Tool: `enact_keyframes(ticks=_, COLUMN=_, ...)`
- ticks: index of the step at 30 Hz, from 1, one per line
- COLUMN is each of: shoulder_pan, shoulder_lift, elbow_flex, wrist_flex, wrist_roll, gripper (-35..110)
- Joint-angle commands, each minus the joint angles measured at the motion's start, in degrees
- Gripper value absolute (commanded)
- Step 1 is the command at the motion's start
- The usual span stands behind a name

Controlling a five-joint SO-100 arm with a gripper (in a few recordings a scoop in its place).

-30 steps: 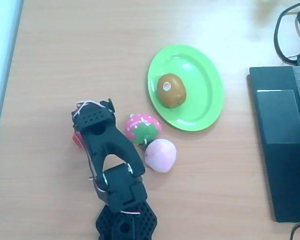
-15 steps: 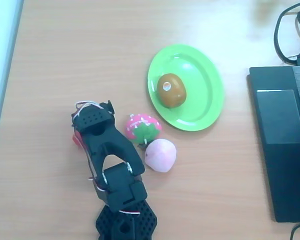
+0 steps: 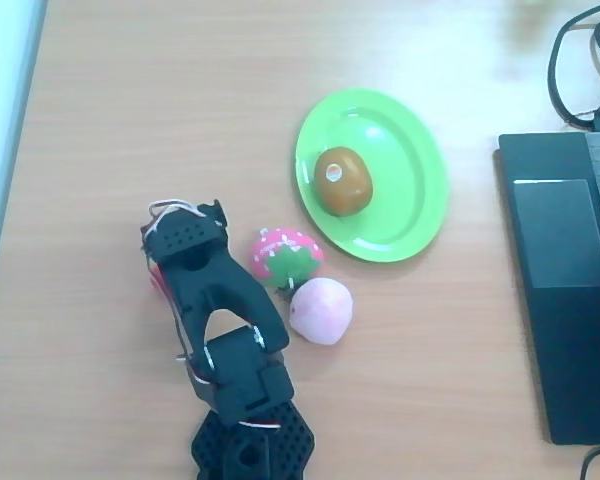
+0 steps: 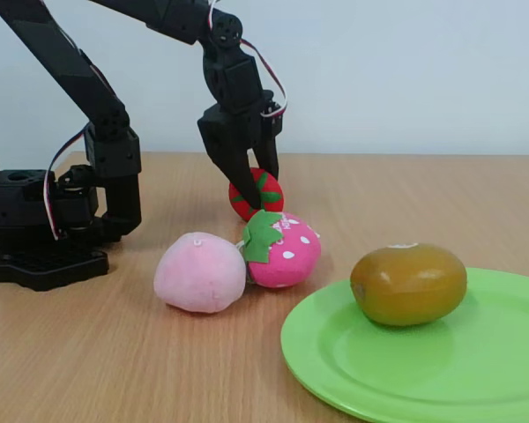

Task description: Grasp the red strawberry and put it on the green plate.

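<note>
Now small solid-red toy strawberry (image 4: pixel 256 194) with green leafy cap sits between jaws of black two-finger gripper (image 4: pixel 257 187), fingers closed against its sides, low over wooden table (image 4: pixel 476 203); overhead view shows only red sliver (image 3: pixel 156 274) beside gripper (image 3: pixel 180 245). Just beside jaws: pink white-dotted plush strawberry (image 4: pixel 282 249), touching pale pink round plush fruit (image 4: pixel 200 272). Farther from jaws: lime-green glossy round plate (image 4: pixel 397 379), brown oval fruit (image 4: pixel 408 284) on it. Black laptop (image 3: pixel 565 300) well apart.
</note>
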Motion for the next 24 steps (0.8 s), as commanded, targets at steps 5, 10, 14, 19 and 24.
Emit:
enact_keyframes(ticks=5, shoulder_pan=11.7, shoulder_lift=1.7, elbow_flex=-20.0, wrist_flex=-2.3, wrist_roll=6.7, gripper=-8)
enact_keyframes(ticks=10, shoulder_pan=22.1, shoulder_lift=0.1, elbow_flex=-29.5, wrist_flex=-5.2, wrist_roll=13.3, gripper=-8)
enact_keyframes(ticks=14, shoulder_pan=30.2, shoulder_lift=-5.4, elbow_flex=-36.2, wrist_flex=-6.2, wrist_roll=18.7, gripper=-8)
enact_keyframes(ticks=19, shoulder_pan=37.5, shoulder_lift=-18.0, elbow_flex=-43.8, wrist_flex=-6.0, wrist_roll=25.6, gripper=-8)
enact_keyframes(ticks=24, shoulder_pan=42.5, shoulder_lift=-33.8, elbow_flex=-55.2, wrist_flex=-4.3, wrist_roll=31.9, gripper=-8)
